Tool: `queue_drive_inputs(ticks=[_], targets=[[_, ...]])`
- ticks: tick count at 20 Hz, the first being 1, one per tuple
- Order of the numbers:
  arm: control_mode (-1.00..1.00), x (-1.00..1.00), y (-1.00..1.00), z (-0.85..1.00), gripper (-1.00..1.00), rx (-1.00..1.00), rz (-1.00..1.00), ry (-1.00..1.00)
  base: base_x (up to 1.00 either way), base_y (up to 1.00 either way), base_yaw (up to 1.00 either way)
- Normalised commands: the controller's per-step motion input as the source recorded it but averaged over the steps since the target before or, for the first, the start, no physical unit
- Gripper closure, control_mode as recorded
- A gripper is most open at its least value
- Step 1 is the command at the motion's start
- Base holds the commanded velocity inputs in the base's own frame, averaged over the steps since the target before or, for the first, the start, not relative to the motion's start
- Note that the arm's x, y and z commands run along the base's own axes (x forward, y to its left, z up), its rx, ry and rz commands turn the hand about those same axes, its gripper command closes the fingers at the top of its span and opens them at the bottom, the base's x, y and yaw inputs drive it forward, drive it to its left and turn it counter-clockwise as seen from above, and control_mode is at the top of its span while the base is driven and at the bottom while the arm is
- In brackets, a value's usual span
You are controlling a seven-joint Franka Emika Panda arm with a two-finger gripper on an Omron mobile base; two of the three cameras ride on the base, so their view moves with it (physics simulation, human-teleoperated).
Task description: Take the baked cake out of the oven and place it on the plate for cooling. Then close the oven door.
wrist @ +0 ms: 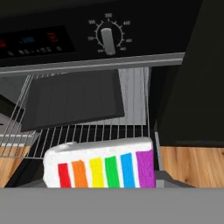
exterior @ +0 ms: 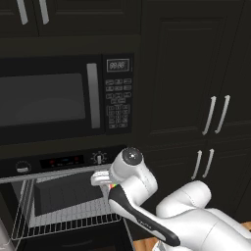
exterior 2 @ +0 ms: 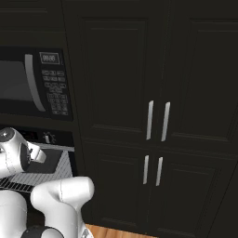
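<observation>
Cake (wrist: pixel 103 164): white slice with rainbow stripes, low in the hand view, close up, in front of the wire rack (wrist: pixel 83 133).
Gripper: fingers hidden in the hand view; jaws look closed on the cake, which sits right where the tips would be.
Tray (wrist: pixel 72 103): dark, flat, on the rack behind the cake.
Oven (exterior: pixel 59 196): open, lower left of the left base view.
Knob (wrist: pixel 108 40): top middle of the hand view.
Microwave (exterior: pixel 54 98): above the oven.

silver wire rack (wrist: pixel 87 131) in open oven (exterior: pixel 59 162), dark tray (wrist: pixel 72 103) lying on it
</observation>
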Motion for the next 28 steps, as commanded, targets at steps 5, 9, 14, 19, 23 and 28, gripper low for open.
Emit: queue_drive_inputs(ticks=[5,9,14,19,23,28], targets=[[-1.00,0.00,0.00,0.00,1.00,0.00,0.00,0.00,0.00,0.00,0.00],[-1.00,0.00,0.00,0.00,1.00,0.00,0.00,0.00,0.00,0.00,0.00],[-1.00,0.00,0.00,0.00,1.00,0.00,0.00,0.00,0.00,0.00,0.00],[1.00,0.00,0.00,0.00,1.00,0.00,0.00,0.00,0.00,0.00,0.00],[1.00,0.00,0.00,0.00,1.00,0.00,0.00,0.00,0.00,0.00,0.00],[1.00,0.00,0.00,0.00,1.00,0.00,0.00,0.00,0.00,0.00,0.00]])
